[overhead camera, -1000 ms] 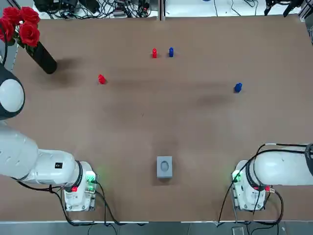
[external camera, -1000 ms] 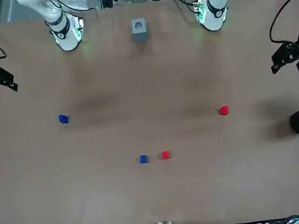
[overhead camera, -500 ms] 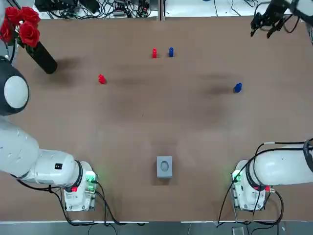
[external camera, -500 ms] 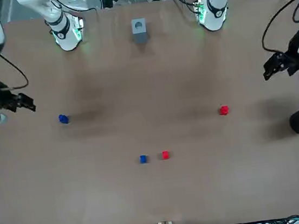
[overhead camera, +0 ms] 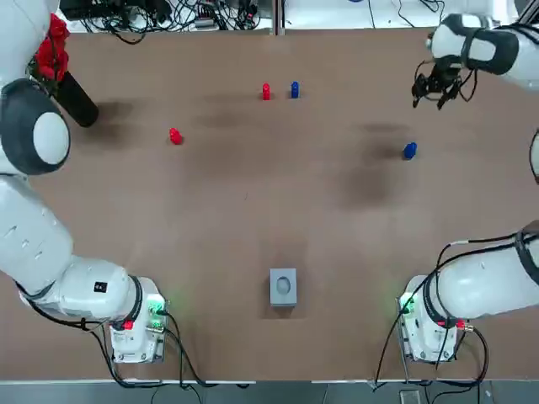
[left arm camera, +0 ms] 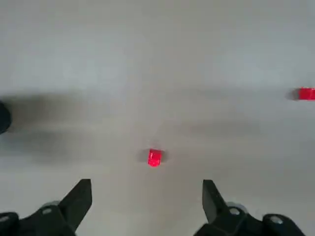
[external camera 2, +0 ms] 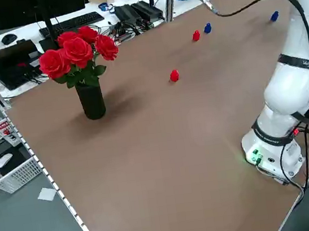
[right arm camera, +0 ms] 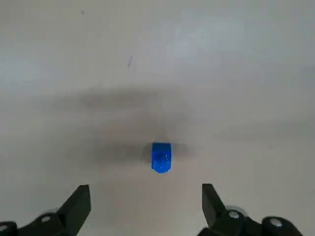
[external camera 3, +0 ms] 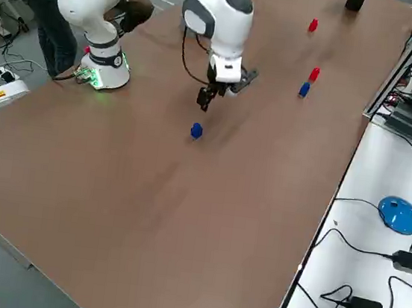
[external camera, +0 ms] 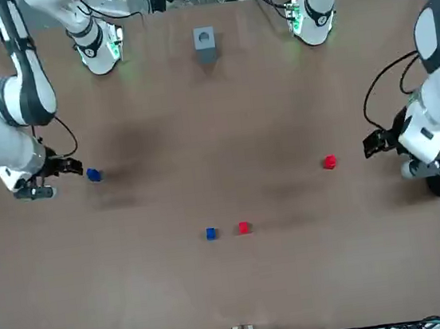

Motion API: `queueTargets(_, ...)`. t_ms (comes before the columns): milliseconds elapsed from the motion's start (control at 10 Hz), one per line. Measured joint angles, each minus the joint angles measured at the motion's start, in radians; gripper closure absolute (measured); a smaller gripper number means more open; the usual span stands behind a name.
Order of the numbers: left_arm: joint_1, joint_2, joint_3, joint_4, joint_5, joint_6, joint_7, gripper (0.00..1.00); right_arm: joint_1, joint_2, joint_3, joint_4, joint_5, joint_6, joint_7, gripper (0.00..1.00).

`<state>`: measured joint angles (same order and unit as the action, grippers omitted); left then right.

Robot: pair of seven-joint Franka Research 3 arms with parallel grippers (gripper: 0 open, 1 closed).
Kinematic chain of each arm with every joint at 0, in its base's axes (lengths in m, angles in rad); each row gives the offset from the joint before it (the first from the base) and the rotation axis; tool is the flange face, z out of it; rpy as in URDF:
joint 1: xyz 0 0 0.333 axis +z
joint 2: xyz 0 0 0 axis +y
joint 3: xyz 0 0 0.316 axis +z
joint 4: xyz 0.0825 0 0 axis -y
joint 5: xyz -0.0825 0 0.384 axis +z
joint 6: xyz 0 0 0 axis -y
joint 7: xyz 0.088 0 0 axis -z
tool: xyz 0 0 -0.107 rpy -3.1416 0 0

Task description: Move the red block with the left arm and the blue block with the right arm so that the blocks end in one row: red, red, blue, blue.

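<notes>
The right end effector (overhead camera: 431, 86) hovers released, fingers spread, at 1 o'clock of the loose blue block (overhead camera: 409, 151) seen from overhead. The left end effector (external camera: 376, 143), likewise spread, hovers at 11 o'clock of the loose red block (overhead camera: 175, 136), each lined up for its own pick. The middle red block (overhead camera: 266, 92) and middle blue block (overhead camera: 294, 89) stand near the far edge of the bench (overhead camera: 253, 219), with room open on either side. The vase (overhead camera: 76, 99) crowds the left arm.

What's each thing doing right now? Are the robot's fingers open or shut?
Lone red block: on the table, not held.
Lone blue block: on the table, not held.
Middle red block and middle blue block: side by side, not touching.
Left gripper: fingers open, empty.
Right gripper: fingers open, empty.
Rose vase: upright.
</notes>
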<state>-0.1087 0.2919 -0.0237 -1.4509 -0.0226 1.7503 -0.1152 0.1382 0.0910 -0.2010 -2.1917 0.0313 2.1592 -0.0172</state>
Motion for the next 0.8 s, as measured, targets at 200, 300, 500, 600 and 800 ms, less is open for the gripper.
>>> queueTargets(200, -0.002, 0.031, -0.007, -0.065, 0.002, 0.114, 0.022, 0.01, -0.02, 0.004, -0.017, -0.057, 0.0, 0.083, -0.04, 0.0)
queueTargets(300, -0.007, 0.037, -0.01, -0.133, 0.007, 0.189, 0.03, 0.01, -0.027, 0.007, -0.02, -0.089, 0.0, 0.135, -0.049, 0.0)
queueTargets(500, -0.019, 0.04, -0.013, -0.275, 0.013, 0.352, 0.034, 0.01, -0.027, 0.035, -0.018, -0.148, 0.001, 0.237, -0.05, 0.0)
queueTargets(600, -0.02, 0.041, -0.014, -0.342, 0.014, 0.44, 0.035, 0.02, -0.025, 0.056, -0.016, -0.161, 0.002, 0.268, -0.049, 0.0)
queueTargets(800, -0.019, 0.045, -0.014, -0.47, 0.014, 0.58, 0.035, 0.04, -0.013, 0.086, -0.013, -0.194, 0.01, 0.332, -0.048, 0.0)
